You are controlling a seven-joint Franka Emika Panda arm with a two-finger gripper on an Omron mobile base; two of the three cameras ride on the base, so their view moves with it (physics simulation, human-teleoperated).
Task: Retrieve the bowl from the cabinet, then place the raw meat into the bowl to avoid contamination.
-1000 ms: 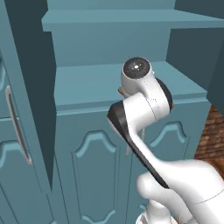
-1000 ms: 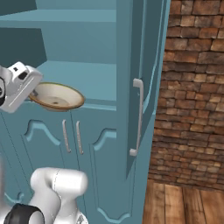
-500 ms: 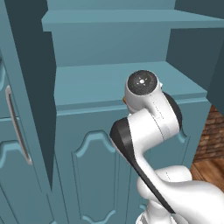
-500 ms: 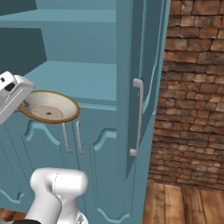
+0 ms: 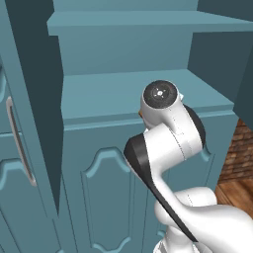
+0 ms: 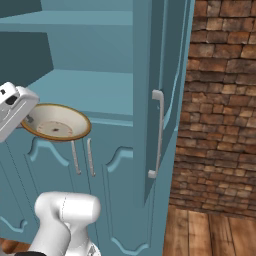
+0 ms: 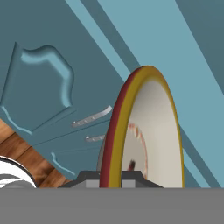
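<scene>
I have the bowl [image 6: 56,122] by its rim, out in front of the cabinet [image 5: 123,94], level with the shelf edge and above the lower doors, tilted slightly so its pale inside faces up and toward the right base camera. My gripper [image 6: 29,119] meets it at its left edge in the right base view, where my white hand ends against the rim. In the hand view the bowl [image 7: 148,131] stands edge-on, its brown-and-yellow rim running straight down between my two dark finger tips, one on each side, so my jaws look clenched on that rim, though the contact itself sits at the very bottom of the view and I cannot see it cleanly. The cabinet's upper door [image 6: 160,90] hangs open to the bowl's right.
</scene>
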